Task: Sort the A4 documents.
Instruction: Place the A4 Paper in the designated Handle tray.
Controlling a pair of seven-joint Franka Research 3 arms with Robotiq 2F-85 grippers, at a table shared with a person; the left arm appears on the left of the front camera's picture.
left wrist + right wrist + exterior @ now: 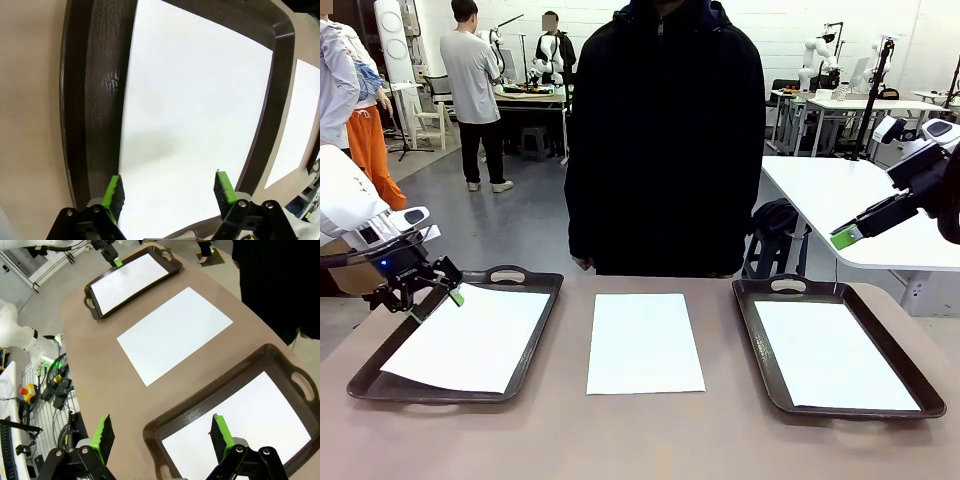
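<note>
The loose A4 sheet (645, 343) lies flat mid-desk, between a second sheet (470, 338) in the left tray (546, 325) and a third sheet (833, 353) in the right tray (754, 340). Thin, light and floppy, it would likely slide and sag, so a pinch at a short edge looks best. The left gripper (170, 190) hangs released over the left tray's far-left corner; the right gripper (162, 432) is spread empty, raised by the desk's right edge.

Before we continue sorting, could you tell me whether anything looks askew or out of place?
Only mildly: the sheet in the left tray sits off-centre, crowding one long wall, bare floor along the other. Nothing else stands out.
</note>
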